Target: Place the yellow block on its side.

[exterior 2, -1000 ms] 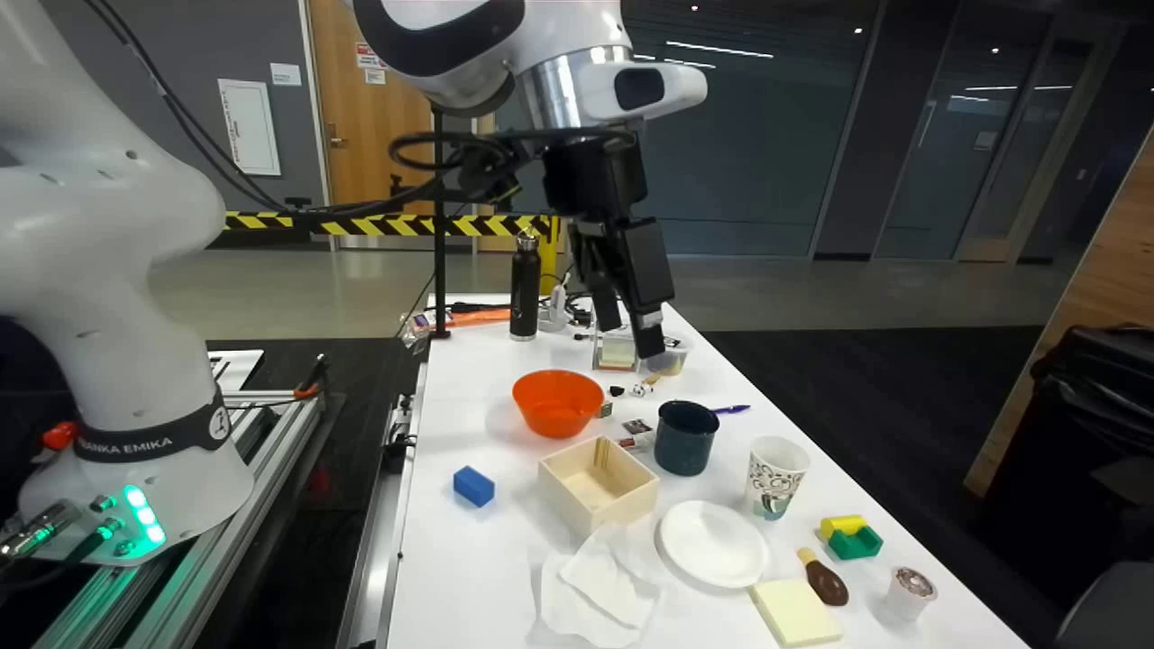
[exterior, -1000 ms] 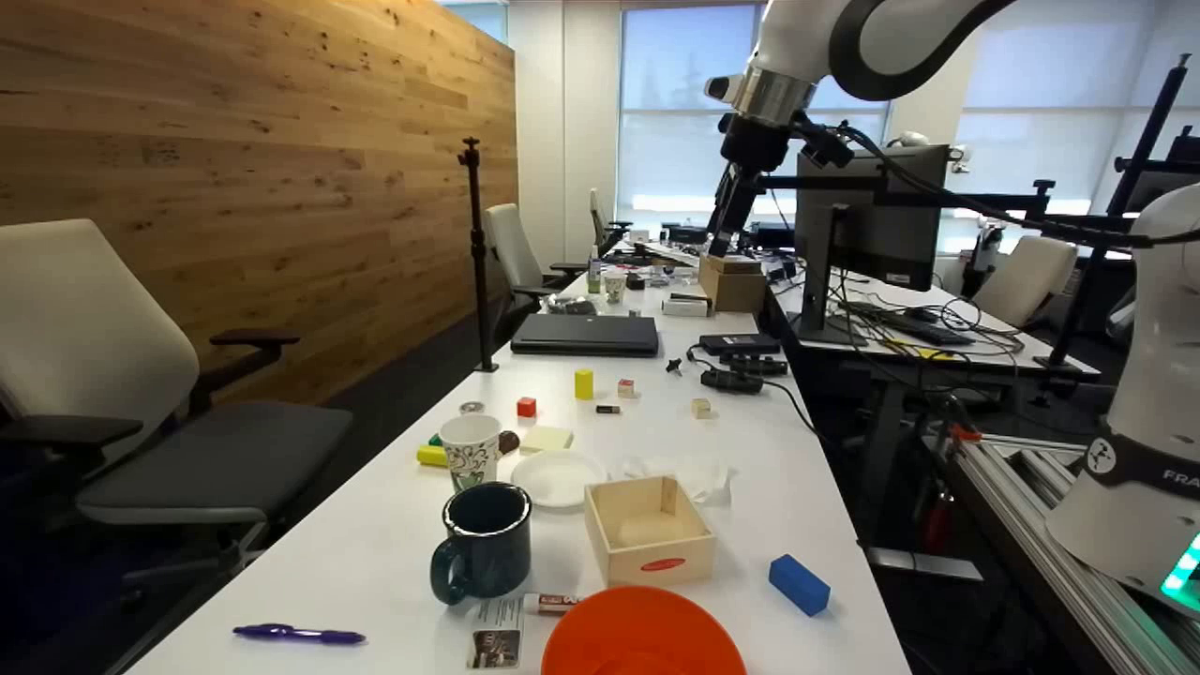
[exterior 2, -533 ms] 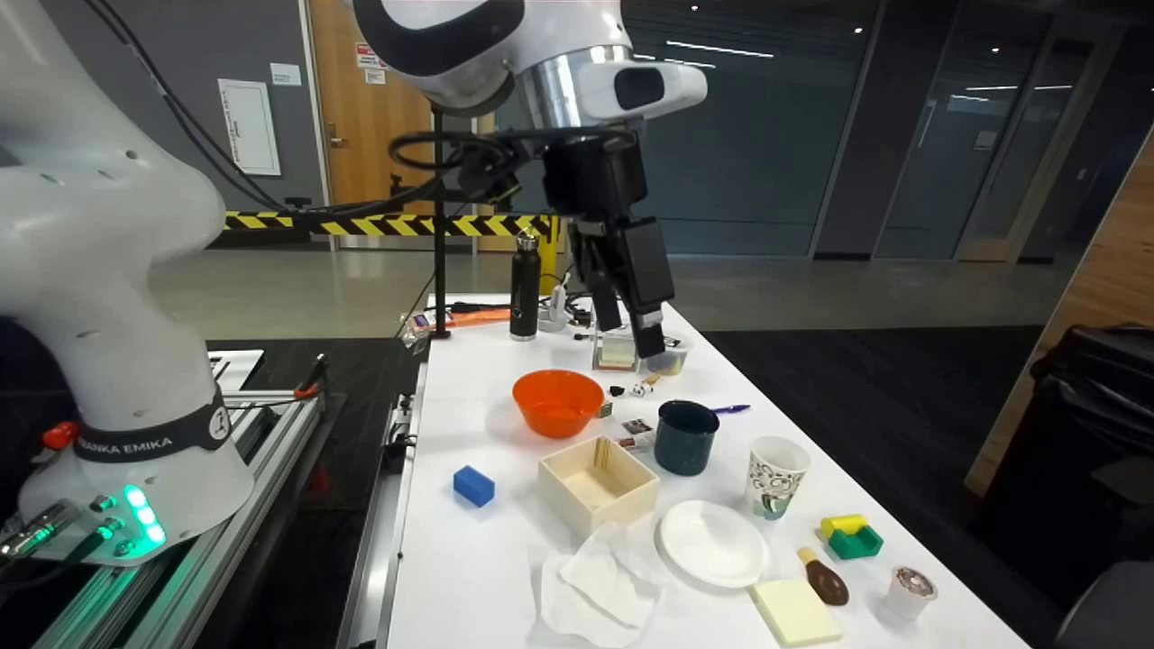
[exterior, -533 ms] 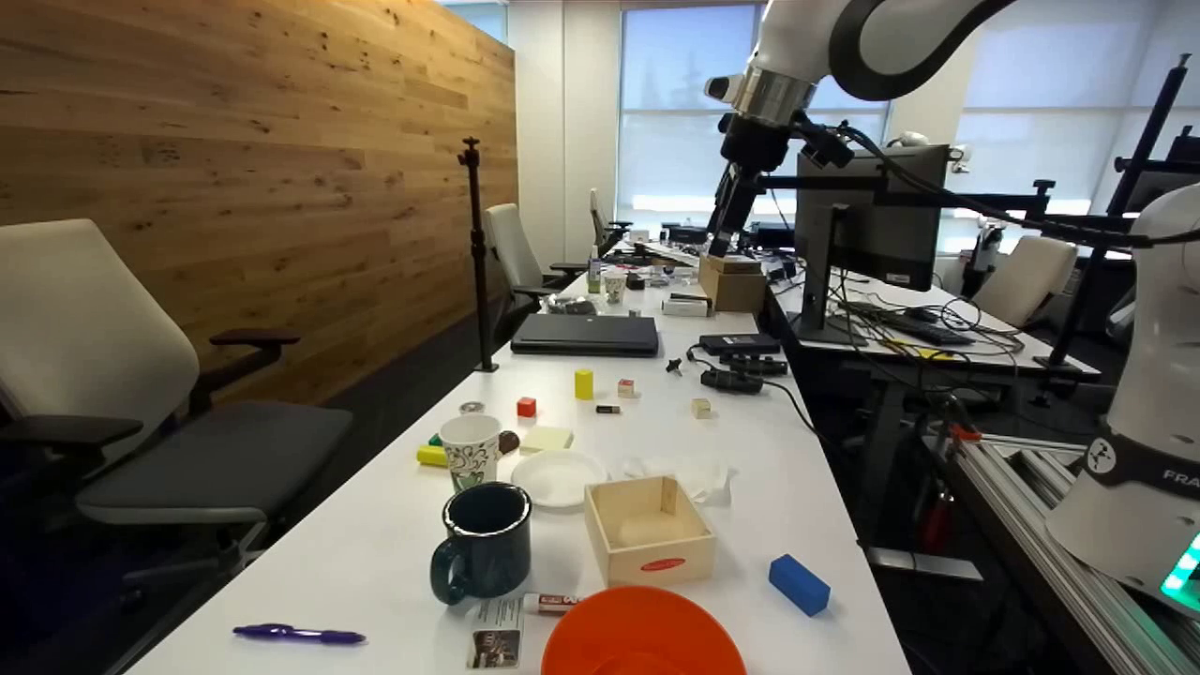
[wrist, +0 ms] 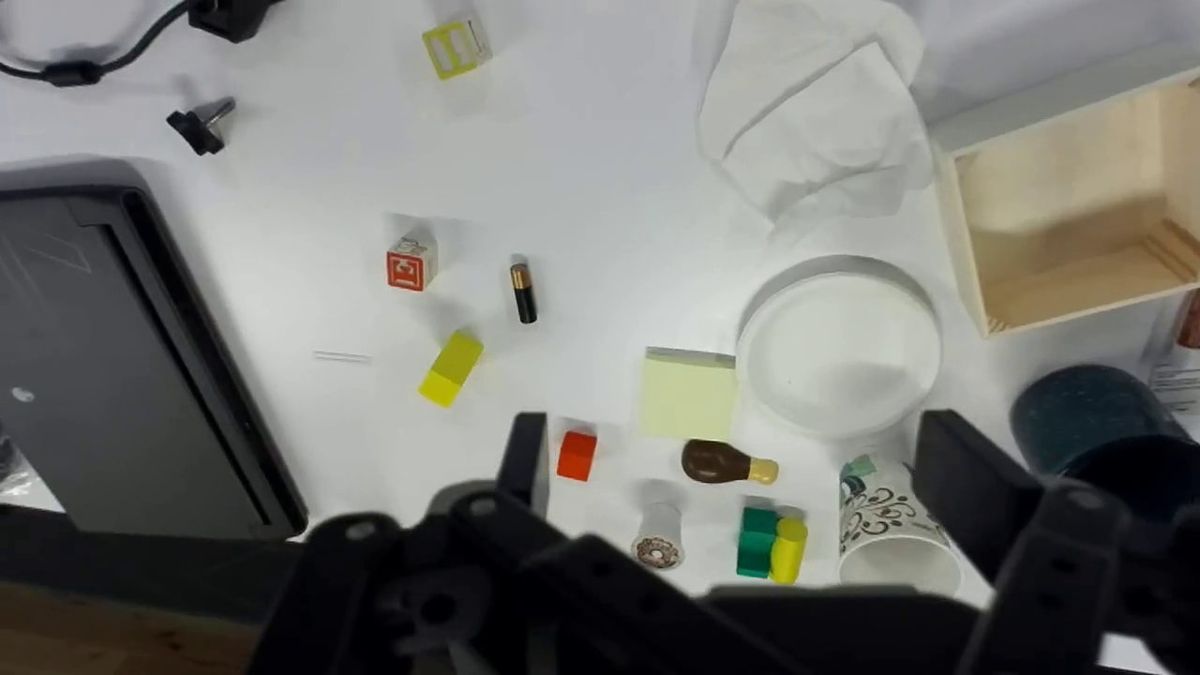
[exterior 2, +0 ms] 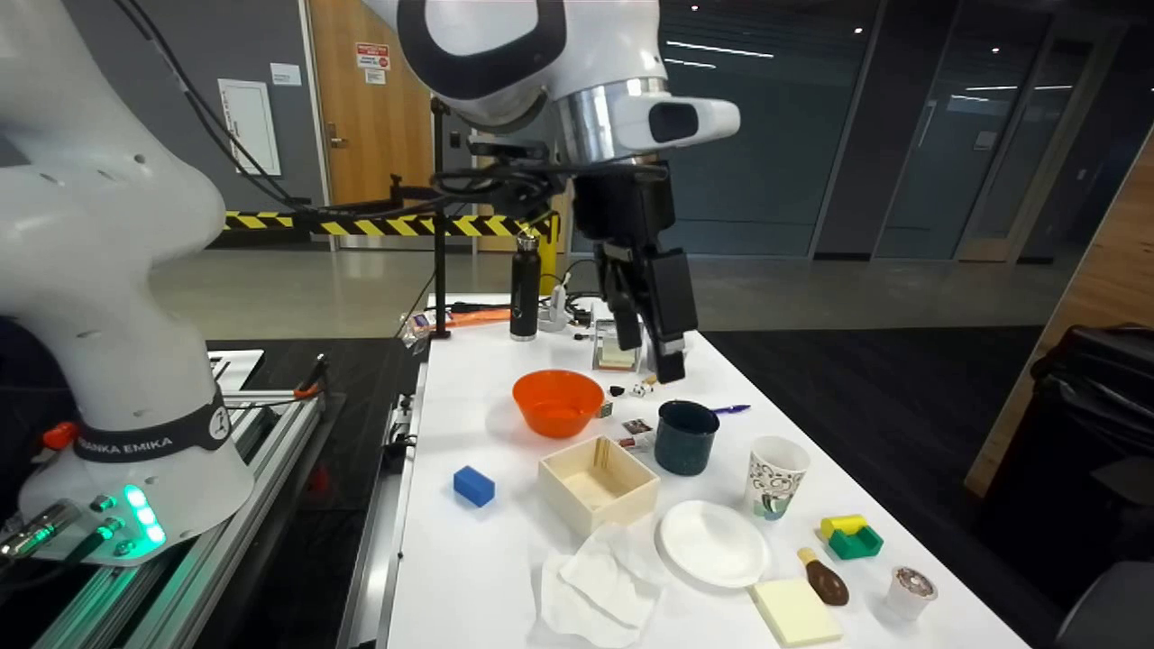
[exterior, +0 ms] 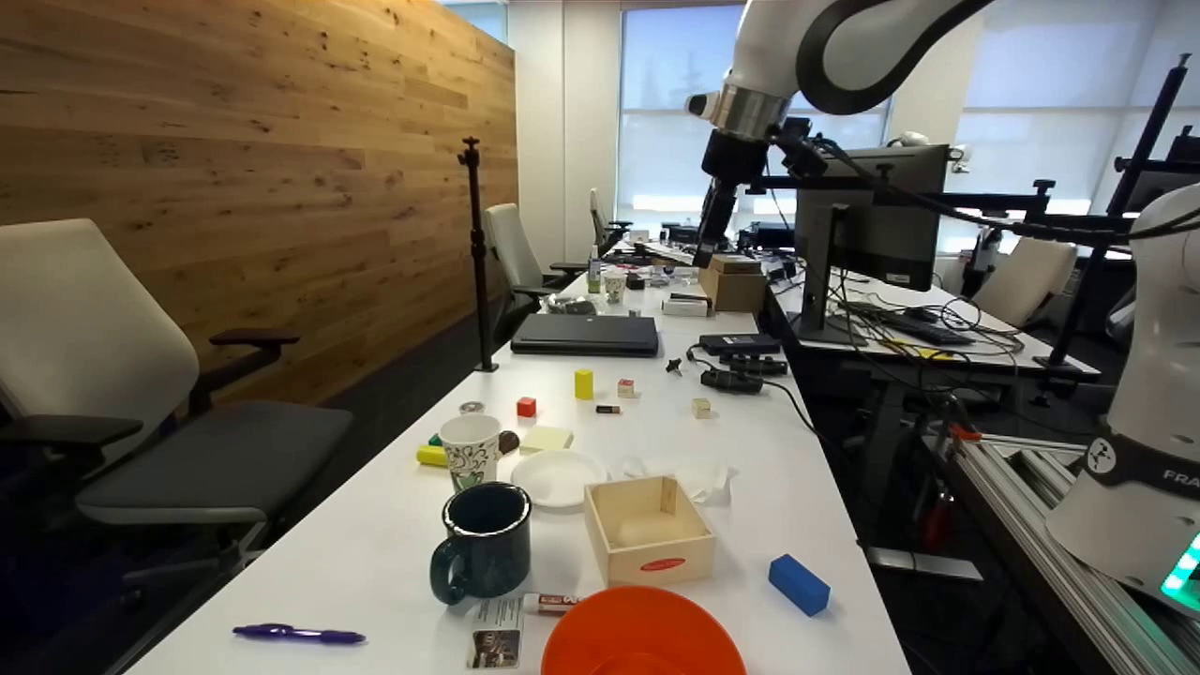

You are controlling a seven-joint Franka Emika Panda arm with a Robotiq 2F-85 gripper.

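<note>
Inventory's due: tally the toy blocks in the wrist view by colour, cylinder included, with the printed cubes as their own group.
Yellow: 2 (yellow block, yellow cylinder)
Red: 1 (red block)
Green: 1 (green block)
Printed: 2 (red-marked cube, yellow-marked cube)
Total: 6

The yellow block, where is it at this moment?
In the wrist view, the yellow block is left of centre, between the laptop and the battery; the letter cube sits nearby, higher in the picture.

On the white table (wrist: 600,187) are seen, wrist view: laptop (wrist: 122,356), left edge; yellow block (wrist: 453,367), left of centre; red block (wrist: 577,457), below centre; white plate (wrist: 839,354), right of centre; wooden box (wrist: 1059,187), upper right.
</note>
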